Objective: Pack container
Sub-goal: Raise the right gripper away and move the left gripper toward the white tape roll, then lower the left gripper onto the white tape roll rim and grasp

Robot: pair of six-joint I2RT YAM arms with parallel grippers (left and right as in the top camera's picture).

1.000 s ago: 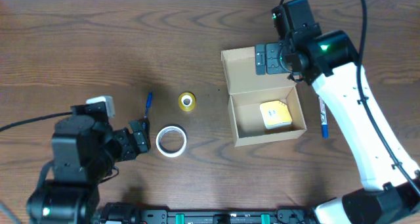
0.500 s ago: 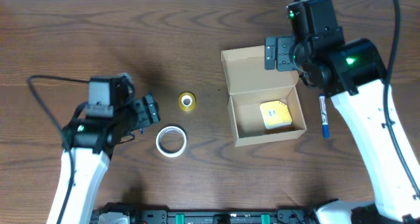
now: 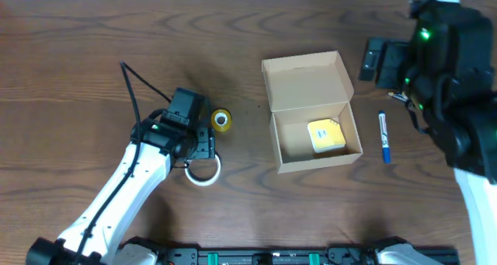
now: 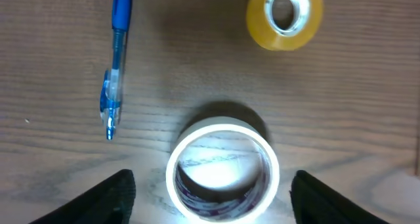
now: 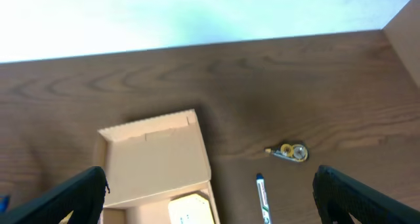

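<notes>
The container (image 3: 318,162) is a tan cardboard box, its flap lid (image 3: 303,80) folded back flat on the table. A yellow pad (image 3: 327,134) lies inside. My left gripper (image 3: 203,158) is open, and its fingers straddle a white tape roll (image 4: 222,168) without touching it. A small yellow tape roll (image 4: 285,14) and a blue pen (image 4: 115,66) lie just beyond it. My right gripper (image 3: 379,61) hangs open and empty, high to the right of the container (image 5: 157,158).
A blue-capped marker (image 3: 384,137) lies right of the box. A yellow correction-tape dispenser (image 5: 289,152) sits beyond the marker (image 5: 262,198). The table's far edge runs along the top. My left arm hides the blue pen from overhead.
My left arm swung right and came down over the white tape roll, its jaws narrowing slightly. My right arm pulled away from the box lid to the far right.
</notes>
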